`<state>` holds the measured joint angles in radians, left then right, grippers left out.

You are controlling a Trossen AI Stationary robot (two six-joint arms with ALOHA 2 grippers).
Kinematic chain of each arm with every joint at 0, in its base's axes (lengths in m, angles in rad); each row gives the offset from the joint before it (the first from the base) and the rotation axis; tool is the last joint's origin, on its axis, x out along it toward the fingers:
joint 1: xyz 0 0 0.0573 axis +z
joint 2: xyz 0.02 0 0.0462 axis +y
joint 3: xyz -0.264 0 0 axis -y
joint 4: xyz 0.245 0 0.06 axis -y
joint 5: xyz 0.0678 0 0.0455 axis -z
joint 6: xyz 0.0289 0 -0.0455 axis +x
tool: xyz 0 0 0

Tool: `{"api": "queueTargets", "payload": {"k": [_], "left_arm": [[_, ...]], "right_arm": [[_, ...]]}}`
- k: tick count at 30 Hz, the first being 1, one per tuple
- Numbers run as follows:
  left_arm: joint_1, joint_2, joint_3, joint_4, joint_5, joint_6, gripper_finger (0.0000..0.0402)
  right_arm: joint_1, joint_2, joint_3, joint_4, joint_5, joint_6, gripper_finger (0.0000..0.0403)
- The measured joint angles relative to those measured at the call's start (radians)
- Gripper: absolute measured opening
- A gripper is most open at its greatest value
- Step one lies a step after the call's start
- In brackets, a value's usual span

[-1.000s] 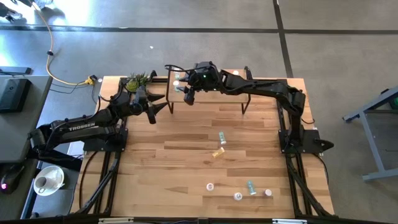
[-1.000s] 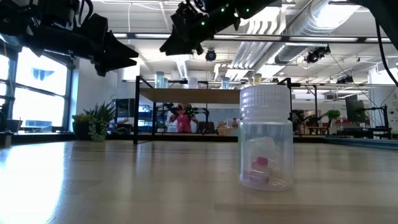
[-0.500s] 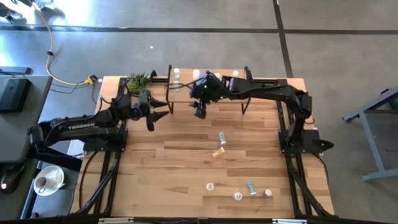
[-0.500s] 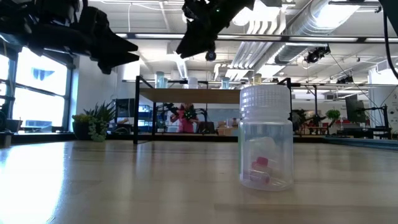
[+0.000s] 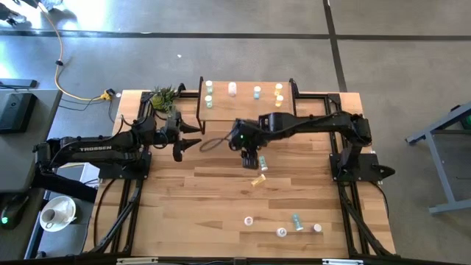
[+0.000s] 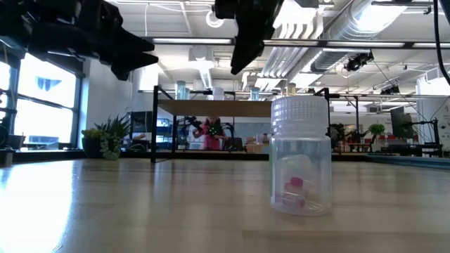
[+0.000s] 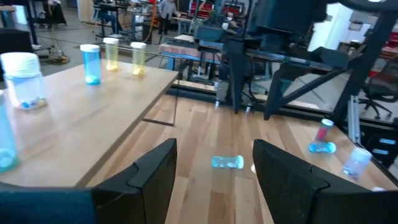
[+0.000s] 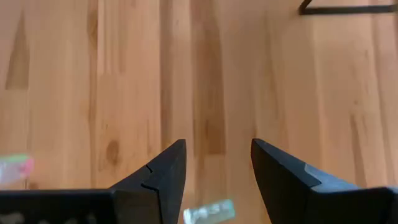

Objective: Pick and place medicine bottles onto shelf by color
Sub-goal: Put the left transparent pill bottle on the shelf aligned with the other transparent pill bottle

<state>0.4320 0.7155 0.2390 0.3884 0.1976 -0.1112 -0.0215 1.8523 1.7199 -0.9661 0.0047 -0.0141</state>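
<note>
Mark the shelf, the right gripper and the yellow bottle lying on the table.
shelf (image 5: 246,110), high view, bare front part of the board.
right gripper (image 5: 249,162), high view, midway between its fingertips.
yellow bottle (image 5: 257,179), high view, its body.

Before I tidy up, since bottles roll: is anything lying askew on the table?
Yes. Three medicine bottles lie on their sides on the tabletop instead of standing: a teal bottle beside the open right gripper, a yellow bottle just nearer, and another teal bottle near the front. The bottles on the shelf stand upright.
</note>
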Motion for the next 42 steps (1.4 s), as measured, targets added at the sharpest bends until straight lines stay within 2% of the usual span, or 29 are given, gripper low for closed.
{"api": "queueTargets", "payload": {"k": [13, 17, 29, 36, 42], "left_arm": [[-0.071, 0.0, 0.0, -0.003, 0.001, -0.016, 0.02], [-0.092, 0.0, 0.0, -0.003, 0.001, -0.013, 0.02], [-0.1, 0.0, 0.0, 0.0, -0.001, 0.016, 0.02], [-0.1, 0.0, 0.0, -0.002, -0.002, 0.01, 0.02], [-0.1, 0.0, 0.0, -0.002, -0.003, 0.01, 0.02]], "right_arm": [[0.143, 0.0, -0.004, -0.128, 0.023, 0.019, 0.0171], [0.18, -0.024, -0.099, -0.106, 0.026, 0.056, 0.0171], [0.313, -0.19, -0.44, 0.182, 0.045, 0.224, 0.0171], [0.401, -0.25, -0.548, 0.378, 0.048, 0.22, 0.0171], [0.458, -0.247, -0.578, 0.507, 0.049, 0.251, 0.0171]]}}
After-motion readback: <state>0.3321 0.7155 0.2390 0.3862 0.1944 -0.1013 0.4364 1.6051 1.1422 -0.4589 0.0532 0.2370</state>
